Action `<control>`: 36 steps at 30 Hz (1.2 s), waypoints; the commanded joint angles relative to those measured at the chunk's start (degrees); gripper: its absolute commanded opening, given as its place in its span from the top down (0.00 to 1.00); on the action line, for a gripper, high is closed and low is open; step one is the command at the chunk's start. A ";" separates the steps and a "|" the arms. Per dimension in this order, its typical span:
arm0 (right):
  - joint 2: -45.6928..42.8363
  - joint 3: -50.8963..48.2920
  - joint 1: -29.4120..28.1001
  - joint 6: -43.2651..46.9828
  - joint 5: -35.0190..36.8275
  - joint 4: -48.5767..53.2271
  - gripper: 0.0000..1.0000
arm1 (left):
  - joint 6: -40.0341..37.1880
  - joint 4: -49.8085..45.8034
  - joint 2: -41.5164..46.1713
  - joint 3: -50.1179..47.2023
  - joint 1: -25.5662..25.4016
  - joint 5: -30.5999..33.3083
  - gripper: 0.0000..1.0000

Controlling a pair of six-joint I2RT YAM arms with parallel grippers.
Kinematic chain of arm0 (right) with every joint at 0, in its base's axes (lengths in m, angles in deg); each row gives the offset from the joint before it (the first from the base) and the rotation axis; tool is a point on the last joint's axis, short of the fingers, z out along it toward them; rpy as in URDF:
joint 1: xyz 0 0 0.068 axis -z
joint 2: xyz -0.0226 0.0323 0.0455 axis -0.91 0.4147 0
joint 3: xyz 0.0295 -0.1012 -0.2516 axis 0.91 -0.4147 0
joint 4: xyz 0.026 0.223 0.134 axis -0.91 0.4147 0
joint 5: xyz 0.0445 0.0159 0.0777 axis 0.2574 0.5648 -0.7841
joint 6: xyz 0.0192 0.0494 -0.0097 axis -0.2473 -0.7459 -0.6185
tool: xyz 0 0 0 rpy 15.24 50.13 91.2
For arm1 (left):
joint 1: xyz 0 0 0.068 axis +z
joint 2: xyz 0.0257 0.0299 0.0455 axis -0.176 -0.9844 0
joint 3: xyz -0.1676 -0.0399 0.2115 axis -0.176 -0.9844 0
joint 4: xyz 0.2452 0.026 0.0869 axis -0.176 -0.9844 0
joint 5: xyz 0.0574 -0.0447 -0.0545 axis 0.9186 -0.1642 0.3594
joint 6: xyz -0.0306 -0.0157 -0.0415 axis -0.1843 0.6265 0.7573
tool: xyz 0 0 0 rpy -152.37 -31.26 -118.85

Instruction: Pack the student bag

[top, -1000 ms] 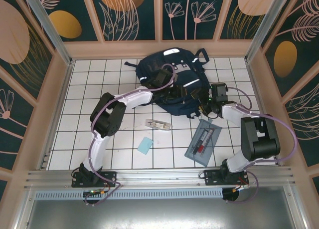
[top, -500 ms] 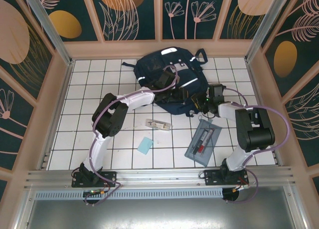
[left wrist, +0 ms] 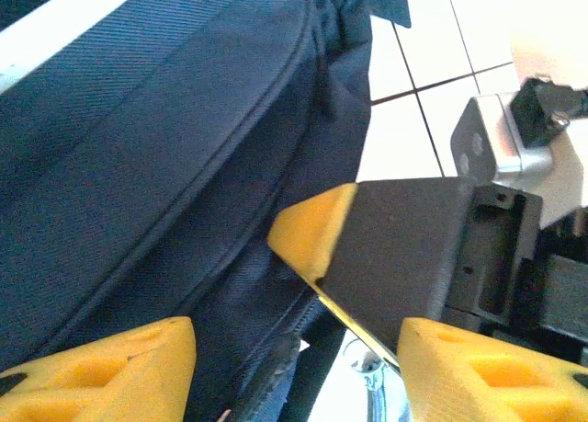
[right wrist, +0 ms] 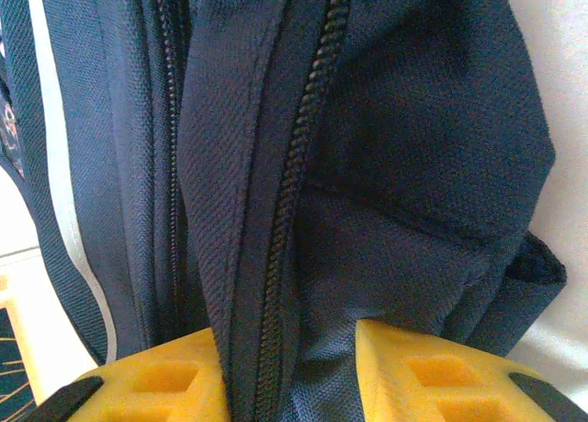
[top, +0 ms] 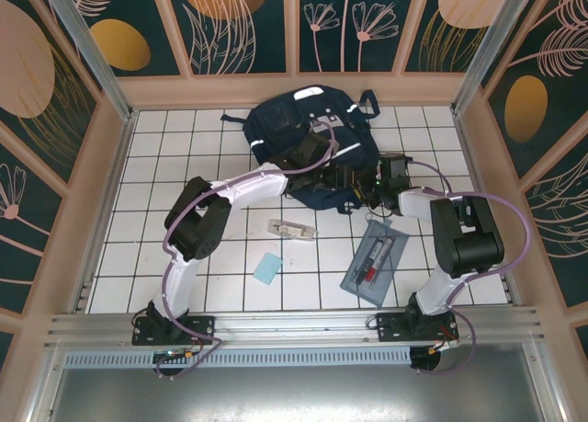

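Observation:
The student bag [top: 308, 128], navy with white stripes, lies at the back of the tiled table. My right gripper [top: 366, 188] is at its near right edge. In the right wrist view the right gripper [right wrist: 289, 348] is partly open around a fold of the bag [right wrist: 386, 146] that carries a zipper line. My left gripper [top: 333, 163] lies over the bag's near side, close to the right one. In the left wrist view the left gripper [left wrist: 294, 348] stands open, with the bag's [left wrist: 138, 165] zipper edge loose between its jaws. One right fingertip [left wrist: 312, 229] pokes in just ahead.
A grey pencil case [top: 375, 262] with pens lies near the right arm. A small clear box [top: 291, 228] and a light blue pad [top: 268, 268] lie on the white tiles in the middle. Wooden walls [top: 110, 165] fence the table.
My right gripper has partly closed around the bag's zipper fold. The left gripper slid right along the bag toward it. The bag's near edge has bunched and shifted a little.

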 commanded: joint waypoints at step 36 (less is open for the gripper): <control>3.06 2.59 -0.94 2.64 -0.22 2.32 1.00 | -10.96 -1.27 0.56 2.38 -0.17 10.15 1.00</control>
